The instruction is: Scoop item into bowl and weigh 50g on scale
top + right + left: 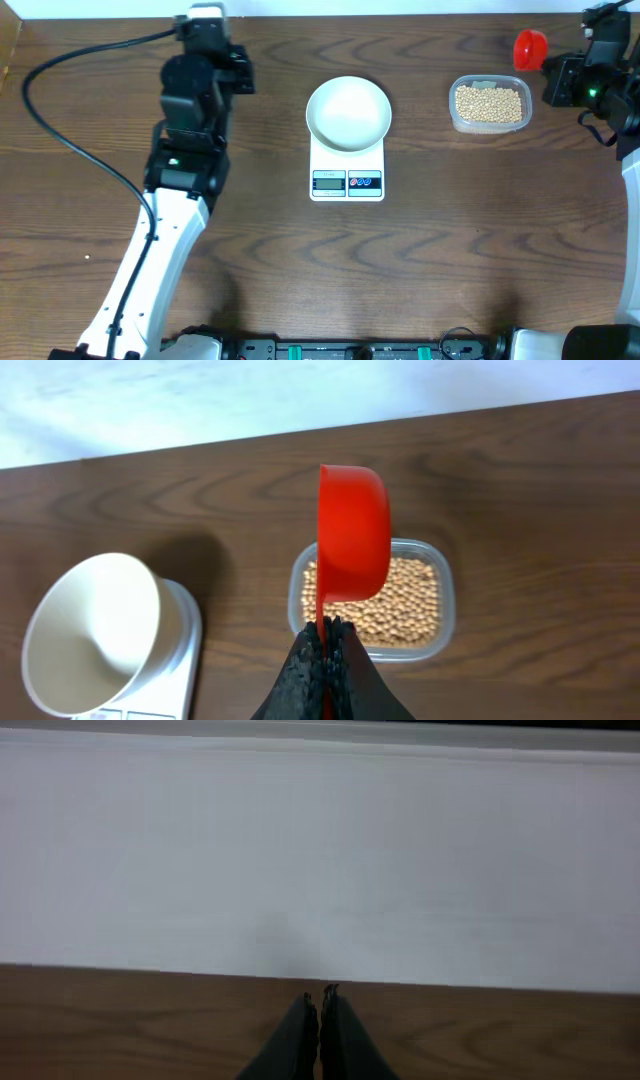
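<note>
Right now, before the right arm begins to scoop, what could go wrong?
1. The right gripper holds the red scoop only by its thin handle; pushing into the beans may twist it in the grip.
2. The plastic tub stands loose on the table, so the scoop may shove it or scatter beans.
3. The bowl sits loose on the scale, apart from the tub; beans may fall on the way, or a knock may shift the bowl.

White bowl [348,112] atop scale [347,166]
</note>
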